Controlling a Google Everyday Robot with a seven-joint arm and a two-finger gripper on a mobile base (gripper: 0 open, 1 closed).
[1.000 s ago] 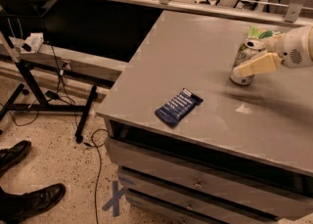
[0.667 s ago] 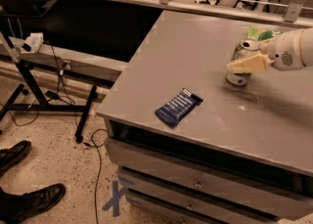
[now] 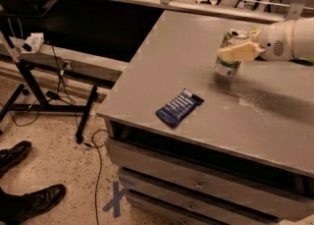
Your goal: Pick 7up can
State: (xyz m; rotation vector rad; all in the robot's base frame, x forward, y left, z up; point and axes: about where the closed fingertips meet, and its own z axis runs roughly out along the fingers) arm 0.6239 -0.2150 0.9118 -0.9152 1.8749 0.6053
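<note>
The 7up can (image 3: pixel 226 66), white-silver with a green base band and a silver top, is at the right of the grey table (image 3: pixel 162 67). My gripper (image 3: pixel 233 47) reaches in from the right edge and is shut on the can. One cream finger (image 3: pixel 239 52) crosses the can's front; the other is hidden behind it. The can hangs slightly tilted, a little above the tabletop, with its shadow below it.
A flat blue snack packet (image 3: pixel 179 107) lies near the table's front left edge. A bit of green (image 3: pixel 254 29) shows behind my gripper. Drawers (image 3: pixel 196 184) sit under the tabletop. A black stand (image 3: pixel 29 79) with cables and a person's black shoes (image 3: pixel 29 200) are on the floor at left.
My gripper has closed around the can and moved it left and upward, off the tabletop. The blue packet has not moved.
</note>
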